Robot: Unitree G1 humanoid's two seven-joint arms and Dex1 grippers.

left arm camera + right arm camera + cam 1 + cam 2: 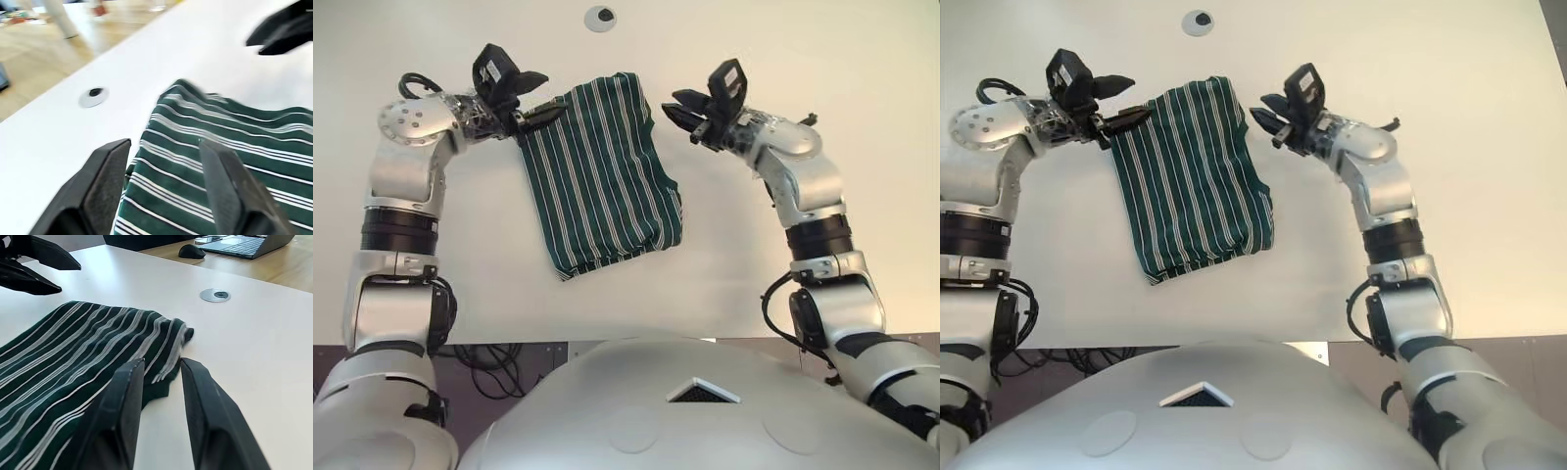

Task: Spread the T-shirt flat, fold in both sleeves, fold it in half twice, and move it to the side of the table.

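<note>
- The folded striped T-shirt (602, 181) lies in the middle of the white desk (803, 59).
- The left hand (548, 93), fingers apart, is at the shirt's 10 o'clock corner.
- The right hand (669, 104), fingers apart, hovers beside its 1 o'clock corner.
- A round grommet (601, 17) sits beyond at 12 o'clock.

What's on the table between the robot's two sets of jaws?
The far end of the folded green striped T-shirt lies between the left gripper and the right gripper, as both eye views show.
</note>
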